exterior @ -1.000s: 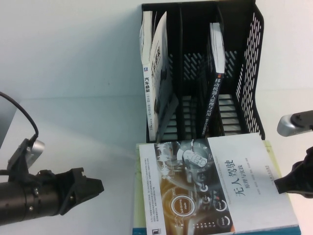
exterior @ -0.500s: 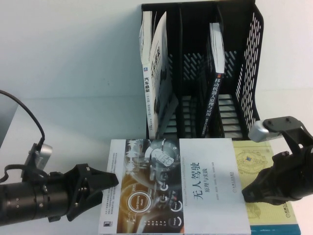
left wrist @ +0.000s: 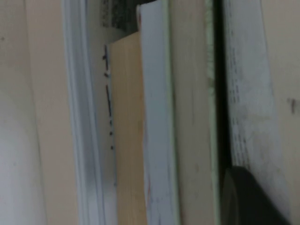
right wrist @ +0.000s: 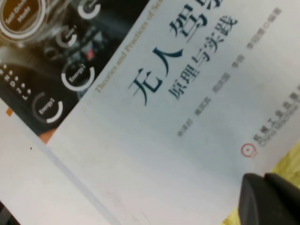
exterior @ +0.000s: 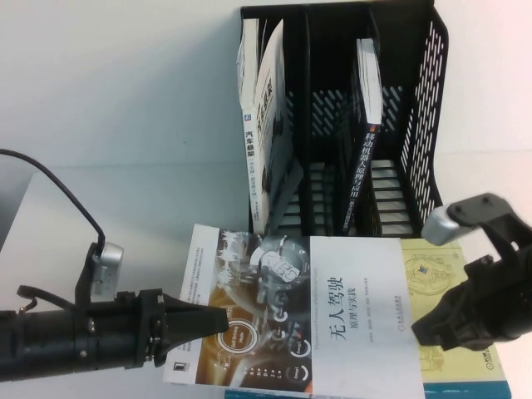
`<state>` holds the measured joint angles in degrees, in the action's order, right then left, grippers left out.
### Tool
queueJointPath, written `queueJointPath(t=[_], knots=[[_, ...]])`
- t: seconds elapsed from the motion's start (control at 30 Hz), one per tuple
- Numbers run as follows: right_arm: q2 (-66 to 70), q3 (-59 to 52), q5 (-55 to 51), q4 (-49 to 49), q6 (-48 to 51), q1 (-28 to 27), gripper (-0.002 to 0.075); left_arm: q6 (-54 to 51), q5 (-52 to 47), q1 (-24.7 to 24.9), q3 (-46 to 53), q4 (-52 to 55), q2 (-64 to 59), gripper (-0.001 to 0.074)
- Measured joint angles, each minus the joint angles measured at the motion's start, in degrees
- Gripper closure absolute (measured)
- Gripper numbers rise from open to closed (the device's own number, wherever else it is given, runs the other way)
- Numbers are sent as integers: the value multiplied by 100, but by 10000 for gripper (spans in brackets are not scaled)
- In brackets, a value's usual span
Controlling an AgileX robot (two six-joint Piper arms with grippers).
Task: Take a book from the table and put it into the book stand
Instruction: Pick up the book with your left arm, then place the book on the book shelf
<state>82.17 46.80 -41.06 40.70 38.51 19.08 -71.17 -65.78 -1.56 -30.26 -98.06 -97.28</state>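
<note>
Left gripper (exterior: 218, 320) grips the top book's (exterior: 349, 316) left edge; right gripper (exterior: 424, 326) rests on its right edge, grip unclear.

Uneven light leaves the white table (exterior: 125, 100) greyish at left, brighter at right. The left wrist view is blurred and out of focus.

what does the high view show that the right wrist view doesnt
Only the high view shows the black book stand with upright books, the left gripper at the white book's left edge, the right gripper at its right edge, and more of the yellow book beneath. Only the right wrist view gives the cover print close up. Both show the white book.
</note>
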Motion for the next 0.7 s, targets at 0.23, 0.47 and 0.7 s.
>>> queueJointPath(t=[0.23, 0.47, 0.7], knots=[[-845, 425, -170, -890, -762, 0, 729, 686, 382, 0, -164, 227, 979, 634], [-1791, 707, -184, -1709, -1673, 0, 729, 2171, 1022, 0, -1134, 719, 2657, 636], [-2211, 764, -279, -1809, -1827, 0, 729, 3472, 853, 28, -3064, 953, 3231, 636]])
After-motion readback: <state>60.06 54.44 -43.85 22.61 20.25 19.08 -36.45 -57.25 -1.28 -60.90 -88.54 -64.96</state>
